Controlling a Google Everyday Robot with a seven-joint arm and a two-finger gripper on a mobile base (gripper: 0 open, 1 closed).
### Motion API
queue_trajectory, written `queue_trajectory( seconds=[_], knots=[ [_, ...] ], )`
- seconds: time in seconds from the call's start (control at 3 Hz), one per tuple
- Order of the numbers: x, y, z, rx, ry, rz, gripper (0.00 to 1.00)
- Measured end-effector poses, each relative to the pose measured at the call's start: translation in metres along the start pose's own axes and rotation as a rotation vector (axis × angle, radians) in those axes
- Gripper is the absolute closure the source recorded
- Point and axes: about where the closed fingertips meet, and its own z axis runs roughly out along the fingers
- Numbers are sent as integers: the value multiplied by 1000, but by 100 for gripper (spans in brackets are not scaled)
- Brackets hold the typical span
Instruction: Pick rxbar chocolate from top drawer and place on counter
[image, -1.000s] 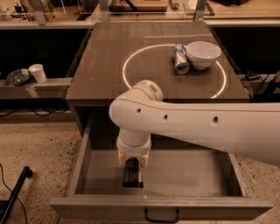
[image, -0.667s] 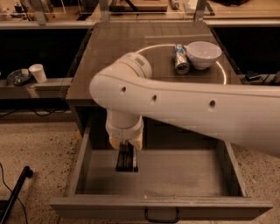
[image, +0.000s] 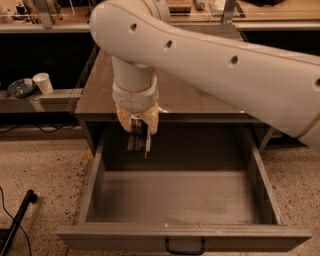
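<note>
My gripper (image: 138, 141) hangs from the white arm above the back left of the open top drawer (image: 185, 235), just in front of the counter's edge. It is shut on the rxbar chocolate (image: 134, 142), a dark flat bar held upright between the fingers, lifted clear of the drawer floor. The counter (image: 100, 95) is the dark tabletop behind; the arm hides most of it. The drawer's dark loop handle (image: 185, 247) shows at the front.
A white paper cup (image: 43, 83) and a small dish (image: 20, 88) sit on a low shelf at the left. A black pole (image: 17, 222) lies on the speckled floor at the lower left. Pale wooden benches run along the back.
The gripper has risen from the drawer floor with the bar in it, moving up and back toward the counter edge. The arm now covers the bowl and can on the counter.
</note>
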Motion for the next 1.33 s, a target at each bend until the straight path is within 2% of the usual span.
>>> queue_trajectory(
  seconds=[0.33,0.67,1.0,1.33],
  knots=[
    [40,-15,-28,58,3,93,100],
    [76,-26,-39,122,4,235,100],
    [106,-35,-37,164,-2,394,100],
    [131,-38,-28,179,-11,527,100]
  ],
)
